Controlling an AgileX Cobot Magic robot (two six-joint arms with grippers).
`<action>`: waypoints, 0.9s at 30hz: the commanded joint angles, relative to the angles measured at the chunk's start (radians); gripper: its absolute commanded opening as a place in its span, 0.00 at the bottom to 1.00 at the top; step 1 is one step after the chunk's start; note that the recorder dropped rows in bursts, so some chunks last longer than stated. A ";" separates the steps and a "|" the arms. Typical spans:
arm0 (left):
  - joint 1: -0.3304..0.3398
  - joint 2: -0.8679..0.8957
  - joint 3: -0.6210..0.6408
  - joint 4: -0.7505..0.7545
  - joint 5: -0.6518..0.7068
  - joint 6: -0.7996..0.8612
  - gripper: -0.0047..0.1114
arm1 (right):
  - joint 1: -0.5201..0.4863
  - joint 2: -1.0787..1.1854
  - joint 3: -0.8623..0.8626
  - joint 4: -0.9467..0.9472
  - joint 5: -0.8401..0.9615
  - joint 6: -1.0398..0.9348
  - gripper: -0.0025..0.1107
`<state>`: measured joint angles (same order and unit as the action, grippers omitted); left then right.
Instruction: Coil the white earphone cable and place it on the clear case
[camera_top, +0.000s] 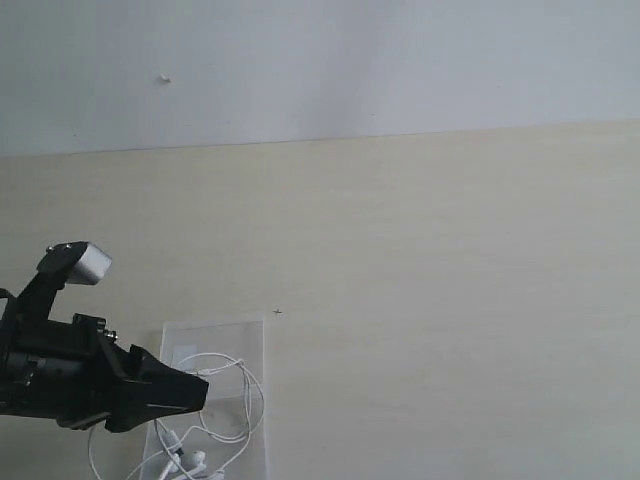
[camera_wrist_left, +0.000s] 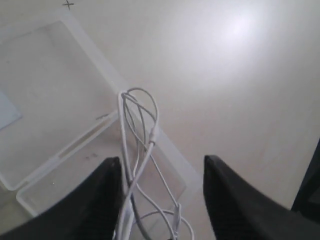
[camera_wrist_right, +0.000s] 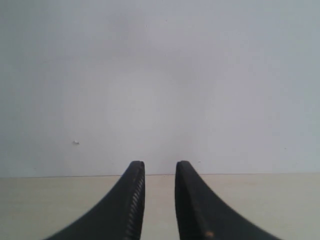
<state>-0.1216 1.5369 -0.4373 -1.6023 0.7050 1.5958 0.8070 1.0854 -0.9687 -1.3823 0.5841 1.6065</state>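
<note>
The white earphone cable lies in loose loops on the clear case, with its earbuds near the case's front end. In the left wrist view the cable runs up between the jaws, close against one finger, and a small inline piece shows on it. My left gripper is open, its jaws wide apart over the open case. The same gripper hovers over the case's left side. My right gripper is narrowly open and holds nothing.
A whitish square patch sits in one half of the case. The pale wood tabletop stretches to the right and back up to a grey-white wall. A small cross mark is on the table past the case.
</note>
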 joint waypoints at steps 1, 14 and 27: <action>-0.007 0.013 -0.010 0.009 0.010 -0.007 0.48 | -0.006 -0.001 -0.005 -0.004 0.000 0.000 0.22; -0.007 0.013 -0.104 0.186 -0.016 -0.155 0.60 | -0.006 -0.001 -0.005 -0.003 -0.083 -0.014 0.22; -0.007 0.013 -0.171 0.267 -0.121 -0.231 0.60 | -0.006 -0.001 -0.005 0.001 -0.083 -0.019 0.22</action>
<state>-0.1216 1.5501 -0.5850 -1.3374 0.5997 1.3763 0.8070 1.0854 -0.9687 -1.3801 0.5010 1.5981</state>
